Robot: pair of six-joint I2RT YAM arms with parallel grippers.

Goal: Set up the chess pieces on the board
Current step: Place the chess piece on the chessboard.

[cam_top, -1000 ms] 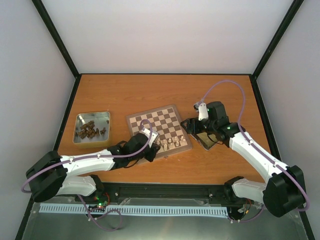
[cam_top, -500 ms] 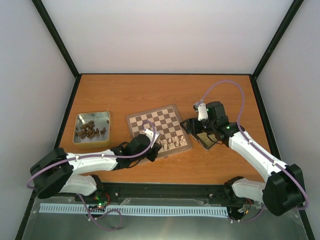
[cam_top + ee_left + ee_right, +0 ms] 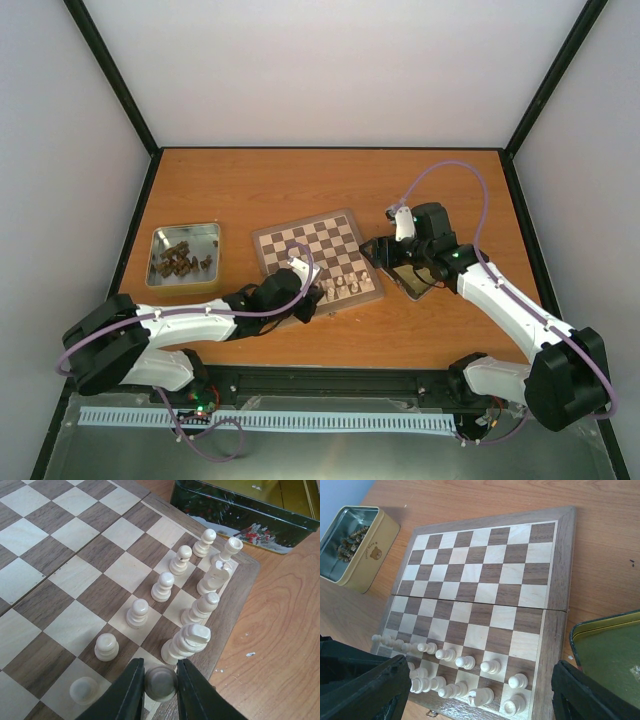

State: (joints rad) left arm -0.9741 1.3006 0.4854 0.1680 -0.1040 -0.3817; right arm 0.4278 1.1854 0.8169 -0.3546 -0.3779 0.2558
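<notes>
Left gripper [image 3: 160,674] pinching cream chess piece [image 3: 161,685] at board [image 3: 75,555] edge — right gripper [image 3: 484,672] wide open, empty.

Cream chess pieces [image 3: 163,586] upright (two rows) along board [image 3: 75,535] edge.

We're looking into a robot test cell, pure lab-bench territory: an orange-brown wooden tabletop [image 3: 300,190] boxed in by plain white wall panels [image 3: 330,70] set in black metal frame posts [image 3: 112,75]. A white-and-black left robot arm [image 3: 190,321] and its matching right robot arm [image 3: 510,305] sit bolted at the near edge. A purple cable [image 3: 455,162] loops overhead, and a white slotted cable duct [image 3: 270,421] runs across the front.
</notes>
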